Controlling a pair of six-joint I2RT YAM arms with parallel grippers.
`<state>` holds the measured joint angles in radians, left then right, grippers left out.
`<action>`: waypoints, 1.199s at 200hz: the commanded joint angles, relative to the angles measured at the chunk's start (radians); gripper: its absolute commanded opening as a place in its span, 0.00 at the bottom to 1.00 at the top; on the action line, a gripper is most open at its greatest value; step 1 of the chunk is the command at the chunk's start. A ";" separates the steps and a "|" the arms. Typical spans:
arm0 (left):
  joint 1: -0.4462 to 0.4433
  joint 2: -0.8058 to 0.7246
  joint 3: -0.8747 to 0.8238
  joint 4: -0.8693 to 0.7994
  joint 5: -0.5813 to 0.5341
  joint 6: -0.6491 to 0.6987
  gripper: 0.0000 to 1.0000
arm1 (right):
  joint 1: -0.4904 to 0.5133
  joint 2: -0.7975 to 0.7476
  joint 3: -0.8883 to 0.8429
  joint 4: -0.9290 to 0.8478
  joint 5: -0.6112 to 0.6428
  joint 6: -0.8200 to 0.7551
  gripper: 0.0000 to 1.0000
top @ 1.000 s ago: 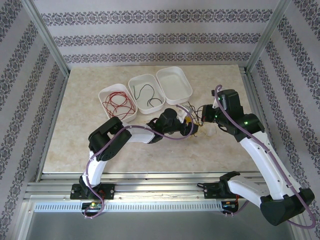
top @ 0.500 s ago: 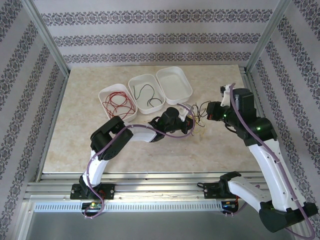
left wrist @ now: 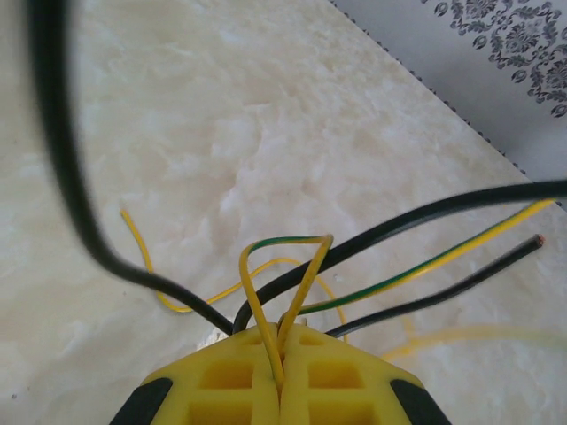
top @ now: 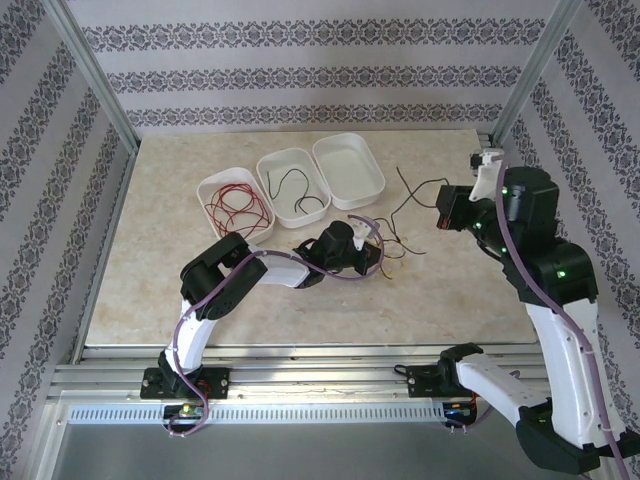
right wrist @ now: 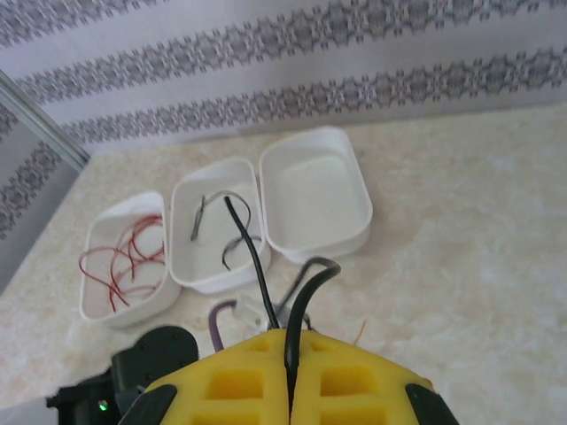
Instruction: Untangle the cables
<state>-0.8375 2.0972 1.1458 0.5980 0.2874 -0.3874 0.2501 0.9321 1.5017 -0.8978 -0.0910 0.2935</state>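
Your right gripper (top: 445,210) swung up and rightward since a second ago, clamped tight on black cable (right wrist: 298,305), drawing it from tangle (top: 393,243). Left gripper (left wrist: 279,347) newly closed, pinching yellow-green cable (left wrist: 312,276) mid-table.

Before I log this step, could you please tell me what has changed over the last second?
The right gripper, shut on a thin black wire, pulled away to the right and toward the far edge, drawing it from the tangle. The left gripper closed on the thin yellow-and-green wires. The left arm and the three white plastic trays stayed put.
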 commanded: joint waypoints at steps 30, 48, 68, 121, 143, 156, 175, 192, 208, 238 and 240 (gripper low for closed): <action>0.007 -0.016 -0.018 -0.018 0.023 -0.021 0.00 | -0.012 0.022 0.183 0.068 0.028 -0.085 0.00; 0.005 -0.016 -0.024 -0.024 0.025 -0.021 0.00 | -0.011 0.031 0.236 0.088 0.044 -0.097 0.00; 0.002 -0.027 -0.041 -0.024 0.024 -0.021 0.00 | -0.011 0.038 0.272 0.120 0.054 -0.110 0.00; 0.000 -0.120 -0.156 0.023 0.011 -0.026 0.00 | -0.011 0.121 0.228 0.180 -0.008 -0.081 0.00; 0.000 -0.174 -0.215 0.076 0.029 -0.044 0.30 | -0.011 0.165 0.170 0.243 -0.048 -0.061 0.00; 0.000 -0.203 -0.237 0.091 0.028 -0.052 0.32 | -0.009 0.190 0.132 0.293 -0.075 -0.043 0.00; 0.000 -0.247 -0.264 0.107 0.011 -0.055 0.45 | -0.004 0.229 0.085 0.368 -0.110 -0.013 0.00; 0.000 -0.283 -0.282 0.117 -0.006 -0.057 0.91 | 0.012 0.274 0.059 0.424 -0.124 -0.001 0.00; 0.000 -0.316 -0.297 0.128 -0.016 -0.054 0.95 | 0.035 0.324 0.058 0.451 -0.117 -0.003 0.00; 0.002 -0.425 -0.373 0.136 -0.088 -0.053 0.96 | 0.087 0.421 0.075 0.494 -0.103 -0.006 0.00; 0.002 -0.435 -0.380 0.132 -0.096 -0.052 0.97 | 0.090 0.427 0.076 0.497 -0.104 -0.004 0.00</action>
<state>-0.8379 1.7584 0.8238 0.6838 0.2634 -0.4316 0.3046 1.3075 1.5612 -0.4965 -0.1814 0.2714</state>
